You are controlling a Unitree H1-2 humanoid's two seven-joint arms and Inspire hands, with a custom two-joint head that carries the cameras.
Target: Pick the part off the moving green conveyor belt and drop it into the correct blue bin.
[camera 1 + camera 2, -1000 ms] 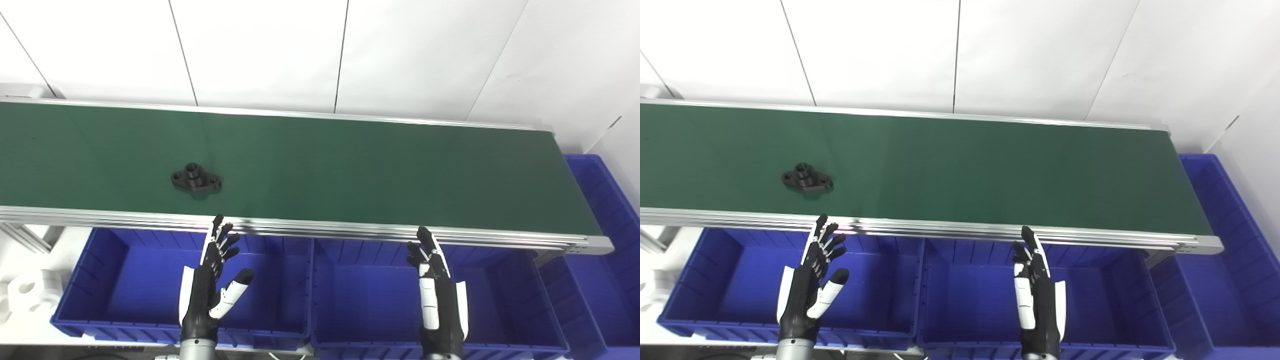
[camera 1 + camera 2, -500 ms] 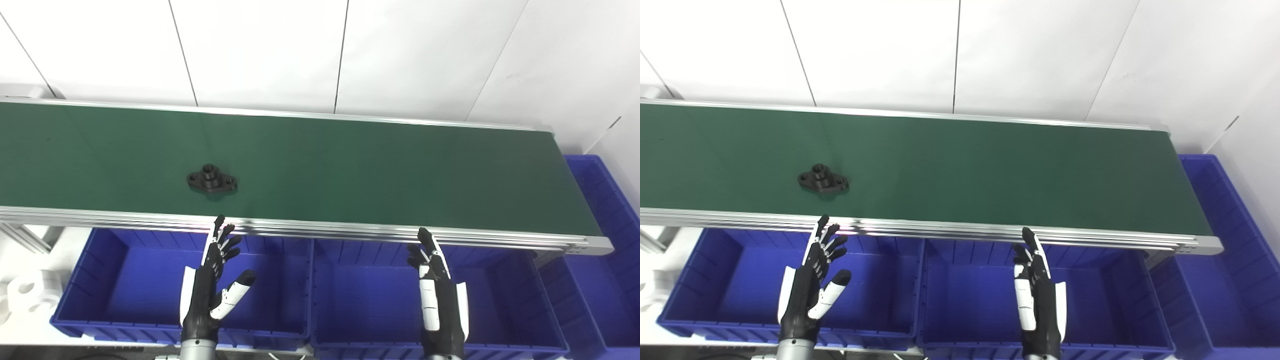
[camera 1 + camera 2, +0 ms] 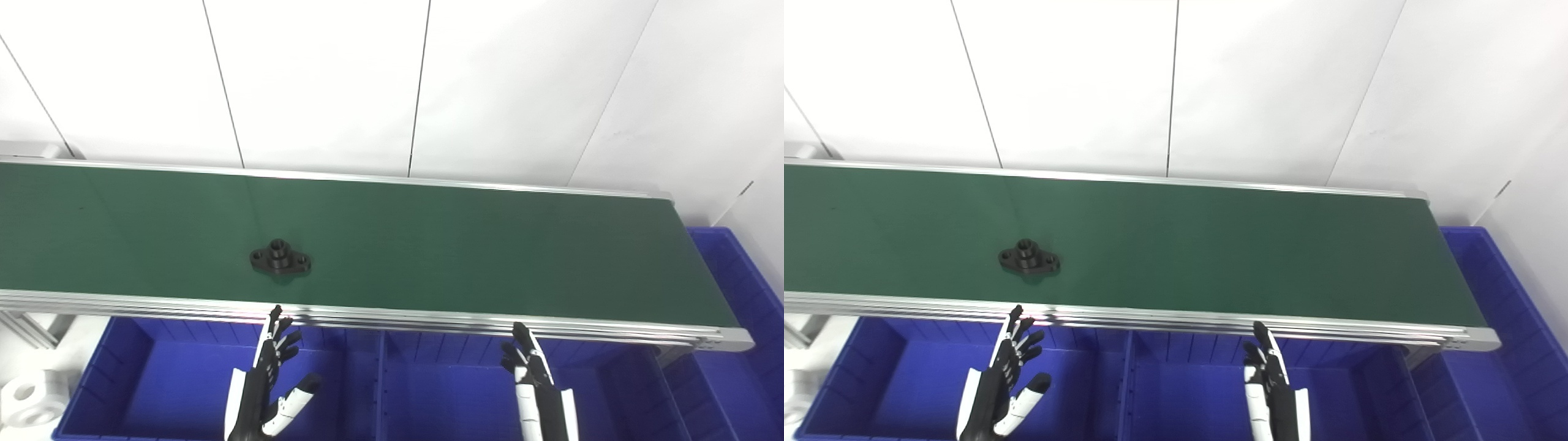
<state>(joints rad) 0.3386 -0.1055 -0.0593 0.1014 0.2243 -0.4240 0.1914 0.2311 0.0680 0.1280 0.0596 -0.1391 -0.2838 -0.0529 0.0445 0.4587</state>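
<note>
Lighting is bright, even and diffuse. The white wall is near overexposed. The belt shows faint sheen; its near rail carries small glare. Shadows are soft; focus is slightly soft.

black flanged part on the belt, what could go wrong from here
The black flanged part lies flat on the green conveyor belt, so fingers may slip off its low flange. Both the left hand and right hand hang open below the belt's rail; a late reach could miss the part.
</note>
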